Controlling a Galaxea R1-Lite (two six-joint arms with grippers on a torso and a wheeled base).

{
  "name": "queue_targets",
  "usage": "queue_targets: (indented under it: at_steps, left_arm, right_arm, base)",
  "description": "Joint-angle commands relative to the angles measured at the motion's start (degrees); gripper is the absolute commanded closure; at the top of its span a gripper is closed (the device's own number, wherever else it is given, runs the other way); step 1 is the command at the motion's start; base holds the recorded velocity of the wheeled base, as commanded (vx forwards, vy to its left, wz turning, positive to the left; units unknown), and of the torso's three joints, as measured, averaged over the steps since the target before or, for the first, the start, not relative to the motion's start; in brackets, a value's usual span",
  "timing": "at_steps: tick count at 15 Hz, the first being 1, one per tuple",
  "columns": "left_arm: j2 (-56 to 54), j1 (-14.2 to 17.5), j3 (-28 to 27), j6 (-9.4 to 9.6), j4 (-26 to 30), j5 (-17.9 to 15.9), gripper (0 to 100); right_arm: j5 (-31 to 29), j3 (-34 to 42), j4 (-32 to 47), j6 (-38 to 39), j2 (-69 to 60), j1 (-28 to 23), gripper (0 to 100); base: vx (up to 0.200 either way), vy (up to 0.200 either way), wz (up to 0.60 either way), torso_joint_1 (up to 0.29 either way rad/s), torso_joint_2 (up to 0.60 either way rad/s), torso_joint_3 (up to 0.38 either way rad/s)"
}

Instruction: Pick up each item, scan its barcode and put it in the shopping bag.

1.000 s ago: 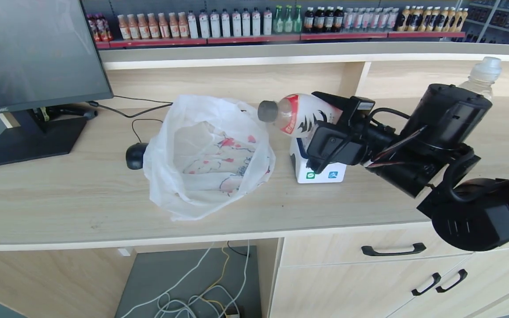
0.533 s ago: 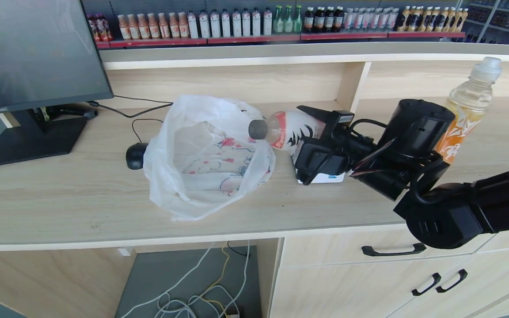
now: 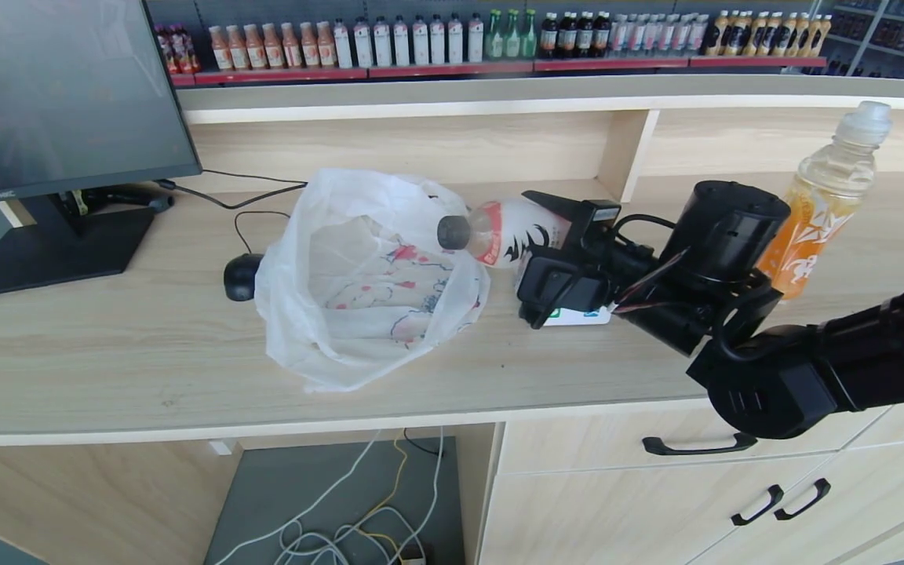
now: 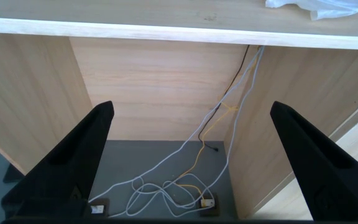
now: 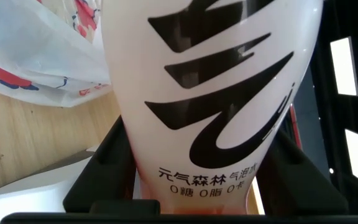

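Observation:
My right gripper (image 3: pixel 550 235) is shut on a white bottle (image 3: pixel 499 232) with black brush marks, a red band and a grey cap, held on its side above the counter. The cap end reaches over the right rim of the open white shopping bag (image 3: pixel 366 275). In the right wrist view the white bottle (image 5: pixel 213 99) sits between the dark fingers, with the shopping bag (image 5: pixel 36 50) beyond it. Under the gripper stands the small white barcode scanner (image 3: pixel 577 316), mostly hidden. An orange drink bottle (image 3: pixel 821 204) stands upright at the right. My left gripper (image 4: pixel 191 168) hangs open in front of the counter's edge.
A monitor (image 3: pixel 52 94) on its stand fills the counter's left end, and a black mouse (image 3: pixel 242 276) lies just left of the bag. A raised ledge (image 3: pixel 499 94) runs along the back. Cables (image 4: pixel 185 180) lie on the floor under the counter. Drawers (image 3: pixel 695 471) sit below on the right.
My right arm has carried the white bottle leftward and down from above the scanner until its cap is over the bag's rim. This has uncovered the orange bottle behind the arm.

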Motion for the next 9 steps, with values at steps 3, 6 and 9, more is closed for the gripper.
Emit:
queue_targets:
  at_steps: [3, 6, 9]
  left_arm:
    - [0.0, 0.0, 0.0, 0.02, 0.0, 0.0, 0]
    - [0.0, 0.0, 0.0, 0.02, 0.0, 0.0, 0]
    - [0.0, 0.0, 0.0, 0.02, 0.0, 0.0, 0]
  right_arm:
    - [0.0, -0.5, 0.0, 0.1, 0.6, 0.1, 100]
    - [0.0, -0.5, 0.0, 0.2, 0.6, 0.1, 100]
    - [0.0, -0.5, 0.0, 0.2, 0.6, 0.1, 100]
  base:
    - [0.0, 0.0, 0.0, 0.0, 0.0, 0.0]
    - [0.0, 0.0, 0.0, 0.0, 0.0, 0.0]
    - [0.0, 0.0, 0.0, 0.0, 0.0, 0.0]
